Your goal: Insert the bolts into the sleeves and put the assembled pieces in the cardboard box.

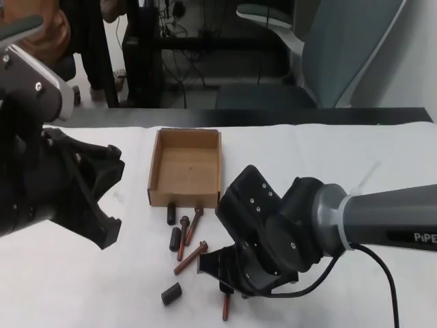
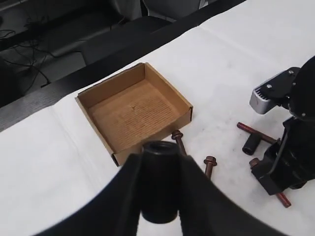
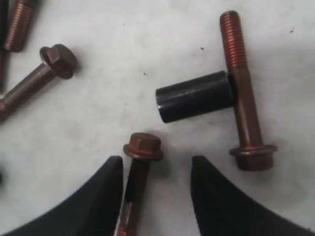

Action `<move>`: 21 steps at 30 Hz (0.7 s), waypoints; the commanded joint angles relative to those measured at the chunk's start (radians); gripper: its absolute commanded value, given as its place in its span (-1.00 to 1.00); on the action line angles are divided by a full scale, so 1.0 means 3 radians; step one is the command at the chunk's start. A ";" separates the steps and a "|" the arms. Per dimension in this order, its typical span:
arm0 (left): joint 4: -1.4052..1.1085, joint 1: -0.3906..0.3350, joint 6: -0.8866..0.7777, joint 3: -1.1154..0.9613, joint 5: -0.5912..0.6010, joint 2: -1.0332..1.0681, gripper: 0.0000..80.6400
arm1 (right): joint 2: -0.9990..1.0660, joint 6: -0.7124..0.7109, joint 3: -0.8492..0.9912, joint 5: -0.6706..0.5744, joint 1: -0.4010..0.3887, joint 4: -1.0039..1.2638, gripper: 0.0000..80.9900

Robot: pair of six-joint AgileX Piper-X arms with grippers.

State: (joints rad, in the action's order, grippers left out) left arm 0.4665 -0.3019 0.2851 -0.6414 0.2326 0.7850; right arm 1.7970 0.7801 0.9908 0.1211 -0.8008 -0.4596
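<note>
Gripping a black sleeve (image 2: pixel 158 191), the left hand (image 2: pixel 160 161) is hovering at the high frame's left edge, well apart from the bolts (image 1: pixel 190 258). Lower centre-right, the right hand (image 3: pixel 156 164) is hanging open over one bolt (image 3: pixel 142 147) lying on the desk (image 3: pixel 98 113), its shank running lengthwise between the fingers (image 3: pixel 93 206), so this arm is sitting nearer.

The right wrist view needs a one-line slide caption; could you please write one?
Right gripper, fingers open, straddles a copper-coloured bolt; nearby a black sleeve lies against another bolt.
</note>
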 commanded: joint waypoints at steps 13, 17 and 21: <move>-0.0180 0.0008 -0.0210 0.0290 0.0164 -0.0070 -0.95 | -0.0125 -0.0610 0.0007 0.0287 -0.0040 0.0114 -0.99; -0.0992 0.0001 -0.0645 0.0700 0.0389 -0.0161 -0.95 | -0.0555 -0.1086 -0.0017 0.0747 -0.0163 0.0228 -0.99; -0.2431 -0.0193 -0.1112 0.1218 0.0375 -0.0136 -0.95 | -0.1092 -0.1579 -0.0214 0.0847 -0.0301 0.1094 -0.99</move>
State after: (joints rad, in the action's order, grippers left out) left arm -0.0288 -0.3279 0.0318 -0.3414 0.3396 0.7479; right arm 1.5671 0.3976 0.9563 0.3498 -0.8686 -0.3040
